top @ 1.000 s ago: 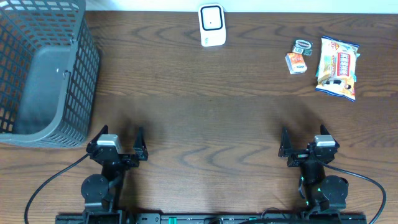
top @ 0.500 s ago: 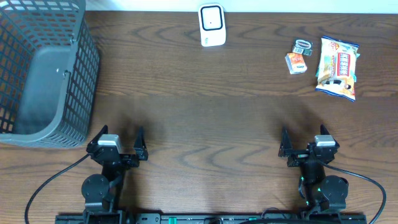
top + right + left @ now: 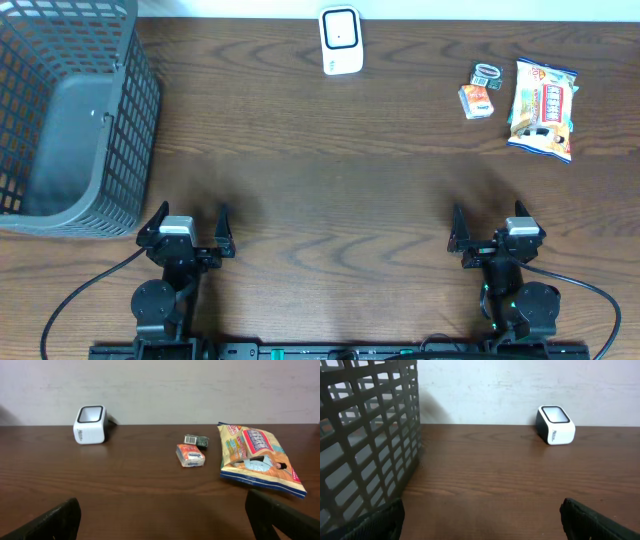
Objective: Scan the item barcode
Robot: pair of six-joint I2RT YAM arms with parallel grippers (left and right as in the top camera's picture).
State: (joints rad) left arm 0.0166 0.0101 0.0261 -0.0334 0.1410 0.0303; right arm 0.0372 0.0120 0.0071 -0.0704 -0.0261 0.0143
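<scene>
Both claws are spread wide and hold nothing: the left claw (image 3: 190, 214) at the lower left of the overhead frame, the right claw (image 3: 487, 214) at the lower right, high over the wooden surface (image 3: 330, 190). Well above the right claw, in the upper right corner, lie a snack bag (image 3: 543, 108), an orange packet (image 3: 476, 101) just left of it and a dark little pack (image 3: 487, 73). The bag is probably light, soft and slippery, so its sealed edge looks the safest hold; the packet seems stiffer, better pinched across its sides. The white scanner (image 3: 340, 40) stands top centre, and a grey basket (image 3: 140, 110) is at the upper left.
</scene>
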